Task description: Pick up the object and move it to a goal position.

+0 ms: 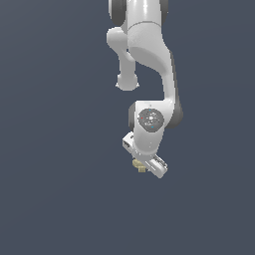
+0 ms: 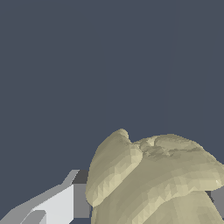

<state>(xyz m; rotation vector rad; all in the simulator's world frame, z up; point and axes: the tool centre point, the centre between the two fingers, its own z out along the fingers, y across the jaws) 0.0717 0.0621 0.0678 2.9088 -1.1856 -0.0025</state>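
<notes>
Where the white arm [image 1: 149,55] bends down through the exterior view, its wrist ends in the hand [image 1: 142,167], tilted so that the body slopes toward the exterior view's right. Object [image 1: 139,165]: small, lumpy, pale yellow-tan, showing just under the hand's lower edge, touching it, mostly covered by the white housing. Only a sliver of it is exposed in that view. Wrist view: the object [image 2: 157,179] fills the near field, ridged and folded, with a rounded lobe on one side and a broader mass beside it. One finger [image 2: 61,203], white with a grey pad face, lies right against the lobe; a grey scrap of the other finger [image 2: 218,200] shows at the far flank of the blob. Hand reads as clamped on the object, one finger on each side. Background is uniform dark blue-grey in both views; whether the object touches any worktop cannot be told.
</notes>
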